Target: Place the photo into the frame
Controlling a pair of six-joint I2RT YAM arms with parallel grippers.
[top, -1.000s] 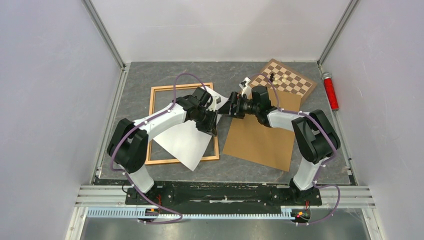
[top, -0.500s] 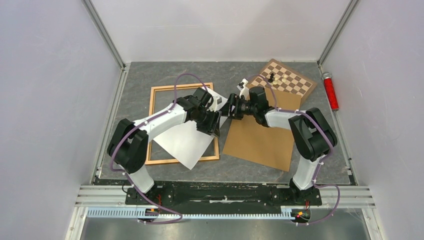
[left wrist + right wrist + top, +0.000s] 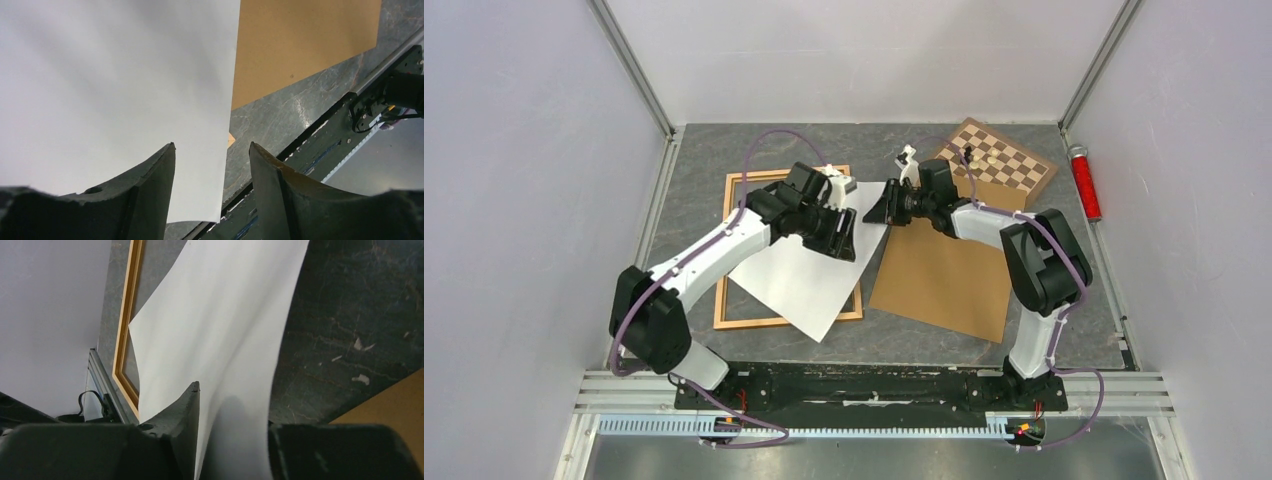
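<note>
The photo (image 3: 809, 275), white back up, is lying askew across most of the frame, its near corner spilling over the frame's bottom rail. The right gripper (image 3: 876, 212), just off the frame's far right corner, is closing on the photo's lifted far corner. The left gripper (image 3: 844, 240) is hovering over the frame's right rail, jaws parted, holding nothing.

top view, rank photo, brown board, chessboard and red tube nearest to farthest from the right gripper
1. photo: its corner lies between the fingers of the right gripper
2. brown board: just right of it, toward the bases
3. chessboard: back right
4. red tube: far right edge
</note>
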